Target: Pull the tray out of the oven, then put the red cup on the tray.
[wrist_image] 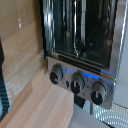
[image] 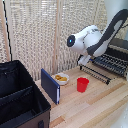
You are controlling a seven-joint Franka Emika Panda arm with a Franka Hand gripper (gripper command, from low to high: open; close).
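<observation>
Near the oven [image: 114,59], at the exterior view's right, the arm [image: 95,39] reaches down toward the open front, but its jaws are hidden behind the white wrist housing, so whether they are spread or pressed together cannot be told. The wrist view does not show the fingers either; it looks closely into the oven's open interior [wrist_image: 82,30], framed in silvery trim, and at three round black knobs [wrist_image: 76,83] set in a row on a metal panel, with bare wood beside them.

In the exterior view the oven's hinged flap [image: 95,73] hangs open and low over the worktop [image: 95,107], its long bar handle toward the middle of the scene. The tray [image: 111,63], a dark rack of parallel bars, sits just above the flap at the oven's mouth.

The red cup [image: 82,84] stands upright on the light wooden worktop, near the flap but apart from it. Just beside the cup, toward the exterior view's left, is a white bowl [image: 61,78] of yellow food, and next to that a dark blue flat object [image: 50,85] stands on edge. A big black fabric case [image: 20,97] fills the exterior view's lower left.
</observation>
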